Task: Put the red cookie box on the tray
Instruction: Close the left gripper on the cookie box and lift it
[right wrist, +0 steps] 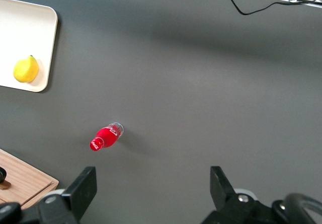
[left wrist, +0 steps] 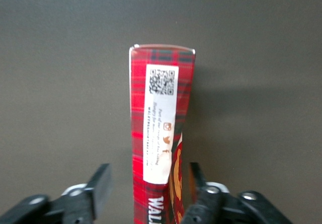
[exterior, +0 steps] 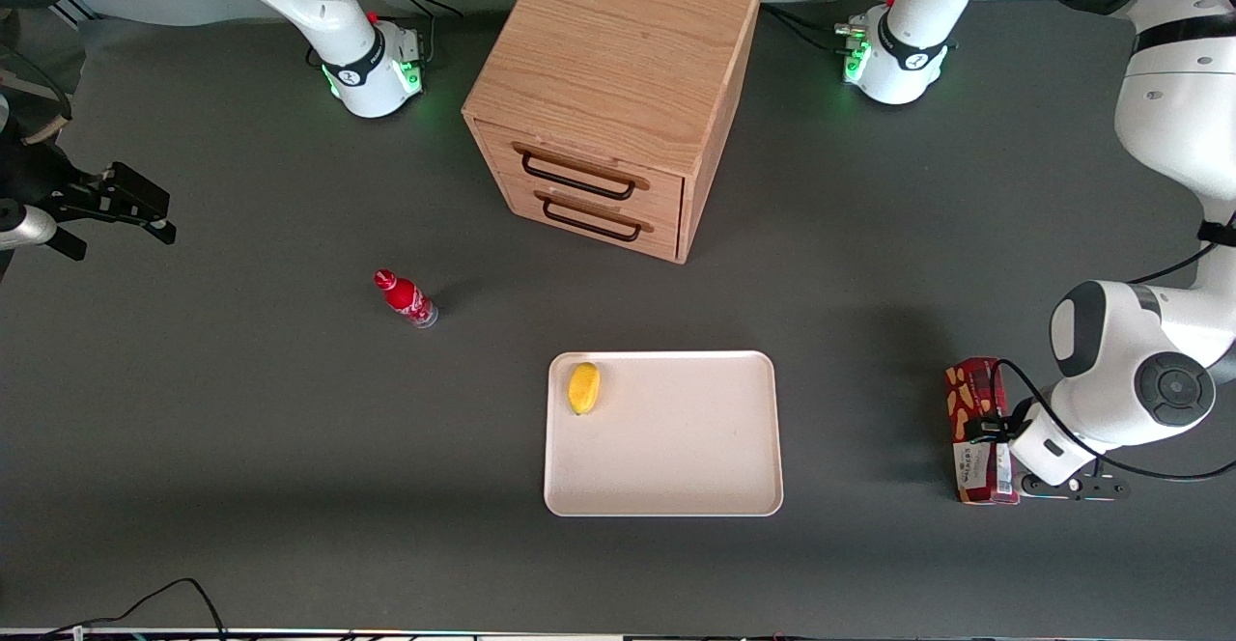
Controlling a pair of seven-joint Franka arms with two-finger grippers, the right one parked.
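Observation:
The red cookie box (exterior: 973,395) is a long narrow red tartan carton with cookie pictures and a white label. It lies on the grey table toward the working arm's end, apart from the tray. In the left wrist view the box (left wrist: 161,108) runs between my fingers. My left gripper (exterior: 985,429) (left wrist: 150,179) is down at the box and open. One finger (left wrist: 100,183) stands clear of the box's side, and the other (left wrist: 198,181) is close against it. The cream-white tray (exterior: 676,448) lies flat near the table's middle, nearer the front camera than the cabinet.
A yellow lemon (exterior: 583,388) lies in a corner of the tray. A small red bottle (exterior: 406,298) lies on the table toward the parked arm's end. A wooden two-drawer cabinet (exterior: 608,91) stands farther from the front camera than the tray.

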